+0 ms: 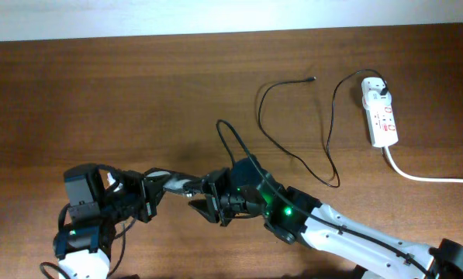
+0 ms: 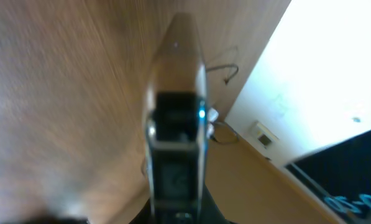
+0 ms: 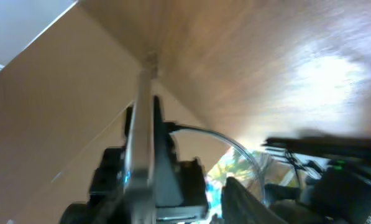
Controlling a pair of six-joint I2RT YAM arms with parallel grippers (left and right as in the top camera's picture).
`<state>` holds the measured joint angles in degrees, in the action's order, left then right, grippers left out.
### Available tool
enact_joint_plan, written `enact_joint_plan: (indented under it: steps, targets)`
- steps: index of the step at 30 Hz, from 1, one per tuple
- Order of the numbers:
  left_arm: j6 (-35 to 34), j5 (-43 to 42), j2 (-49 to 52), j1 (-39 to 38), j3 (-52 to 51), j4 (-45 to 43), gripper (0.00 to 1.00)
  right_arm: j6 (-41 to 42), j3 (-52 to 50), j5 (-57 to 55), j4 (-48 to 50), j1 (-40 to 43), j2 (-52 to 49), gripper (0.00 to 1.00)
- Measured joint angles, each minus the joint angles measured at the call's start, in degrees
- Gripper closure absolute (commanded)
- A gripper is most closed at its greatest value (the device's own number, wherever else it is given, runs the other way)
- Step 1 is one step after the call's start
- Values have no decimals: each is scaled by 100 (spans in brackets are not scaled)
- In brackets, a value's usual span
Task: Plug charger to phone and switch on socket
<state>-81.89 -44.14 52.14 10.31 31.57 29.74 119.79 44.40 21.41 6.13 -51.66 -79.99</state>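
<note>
Both arms are meeting low on the brown wooden table, left of centre. The left gripper is pointing right and the right gripper is pointing left, nearly tip to tip.

The small black glossy rectangular phone is sitting between them, off the table surface and turned roughly edge-on. Overhead it is only showing as a short glossy strip with pale highlights.

- **Left wrist view:** badly blurred. The phone is running up the middle of the frame as a narrow slab, its face reflecting the wood. The left jaws are clenching its near end.
- **Right wrist view:** also blurred. The phone is showing as a thin edge down the centre, with dark gripper parts on both sides. I can't tell whether the right jaws are clamping it or standing released around it.

The long thin black charger cable is lying in loose loops on the table, well apart from both grippers. Its small black connector tip is resting free near the far edge, touching nothing.

The white plug head is sitting in the far end of the narrow white power strip at upper right. Red markings are showing on the strip, but the switch position is too small to read. The thick white cord is leaving the strip's near end and running off to the right.
</note>
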Motion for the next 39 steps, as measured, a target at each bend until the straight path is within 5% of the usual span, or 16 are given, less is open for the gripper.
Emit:
enact_joint_plan:
  steps: [8,17,23,32,35,39]
  targets:
    - [1906,822,26,2,-70,63,100,-1049,74,-452,-2083,0,9,53]
    - [3163,896,26,2,-70,1207,100,-1552,57,-1259,-4116,0,9,50]
    - [3289,422,168,2,-70,1191,100,-1816,57,-1460,-4411,0,9,50]
    - [3145,-846,2258,-188,-24,-752,100,-2494,57,-1646,-4487,0,11,49]
    - [2669,-1156,2817,-734,210,-1681,100,-2581,57,-1753,-4520,0,11,34]
    - [2238,-1547,3082,-1075,785,-2020,100,-2638,55,-1996,-4970,0,13,31]
